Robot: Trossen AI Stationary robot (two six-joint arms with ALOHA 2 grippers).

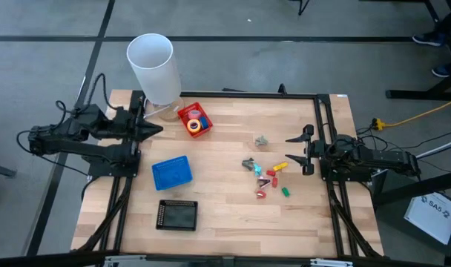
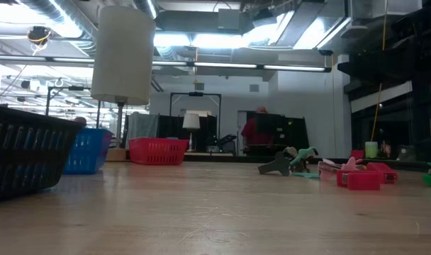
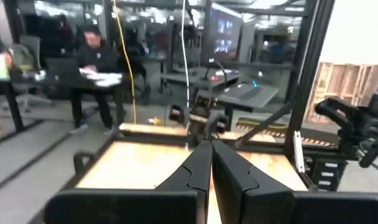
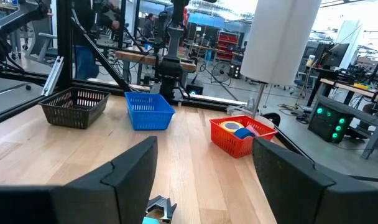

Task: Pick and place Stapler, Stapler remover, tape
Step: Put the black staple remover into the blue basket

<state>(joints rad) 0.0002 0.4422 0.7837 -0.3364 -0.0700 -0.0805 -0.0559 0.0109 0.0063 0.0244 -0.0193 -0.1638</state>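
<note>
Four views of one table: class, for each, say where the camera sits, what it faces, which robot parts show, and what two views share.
High: overhead, looking down; both arms, left pincer shut, right pincer open.
Low: table height, facing the room; right pincer shows at upper right.
Left wrist: faces across the table, past shut fingers.
Right wrist: faces the baskets, between open fingers.
Shared: red basket holding tape, in high and right wrist.

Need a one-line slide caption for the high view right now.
Left arm moving, right arm parked at table edge; tape rolls sit in the red basket, small items scattered mid-table.
</note>
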